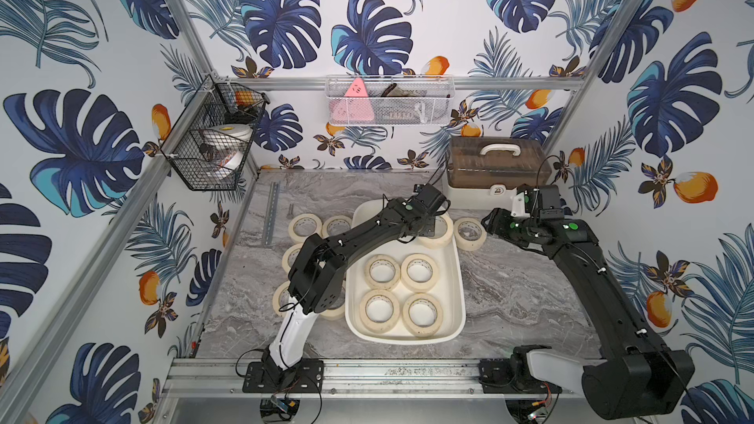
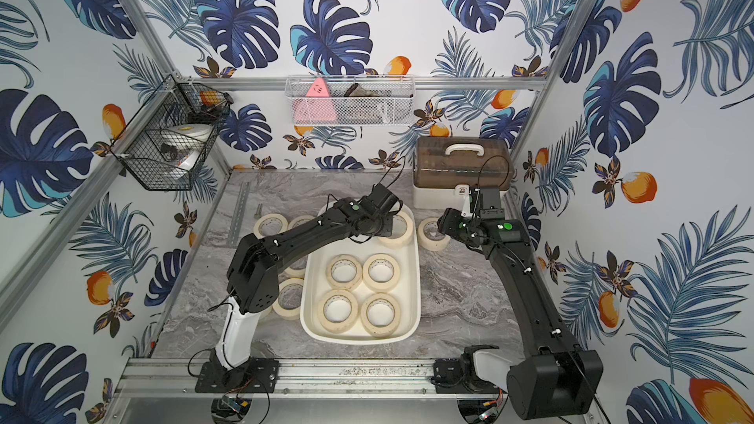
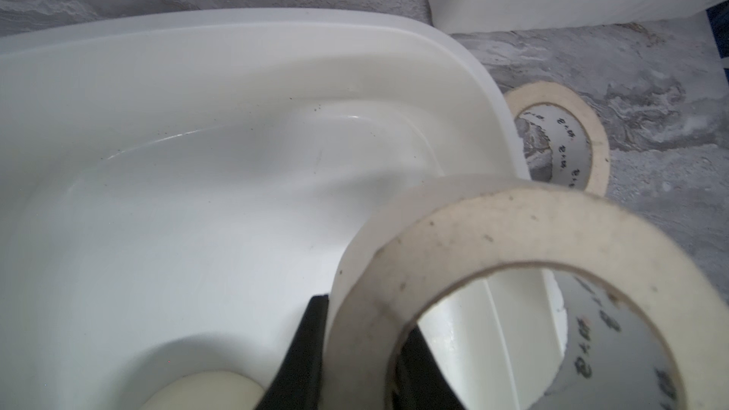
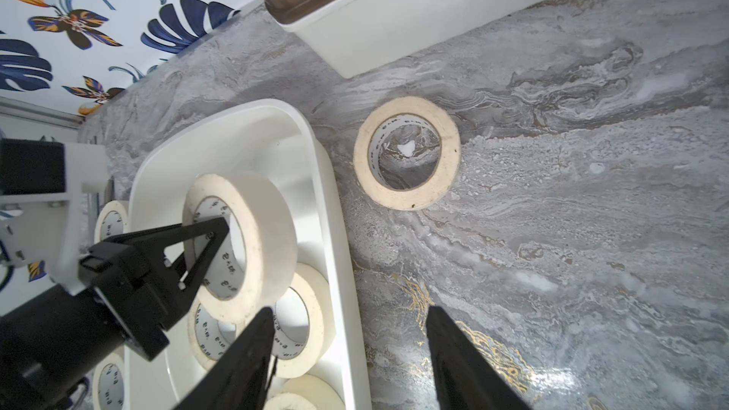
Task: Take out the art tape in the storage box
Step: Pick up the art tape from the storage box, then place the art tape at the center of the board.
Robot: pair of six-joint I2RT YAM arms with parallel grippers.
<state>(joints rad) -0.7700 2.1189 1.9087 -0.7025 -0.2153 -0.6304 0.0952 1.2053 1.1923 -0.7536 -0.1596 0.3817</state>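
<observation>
My left arm rises from the front rail and stretches diagonally across to the far end of the box (image 1: 460, 291), with the wrist dipped in. My left tool (image 3: 363, 321) pinches the wall of one tape roll (image 4: 272, 238), one finger through the hole and one on the outside. That roll is tipped up on edge over the far end of the box.

My right arm runs up the right side and bends inward at the elbow. My right tool (image 4: 350, 309) hangs over the bare counter (image 1: 510, 287) with its fingers spread and nothing between them. It is beside the box's far right corner.

Counts:
- Box: one.
- In the box: four flat rolls (image 1: 367, 273) in two rows of two at the near end, plus the pinched one, so five.
- On the counter right of the box: one lone roll (image 4: 451, 153), lying flat just beside the rim.
- On the counter left of the box: at least four left-side rolls (image 1: 291, 228). My left arm covers some, so I can't tell the exact number.
- Far right corner: one brown-lidded case (image 1: 489, 169).
</observation>
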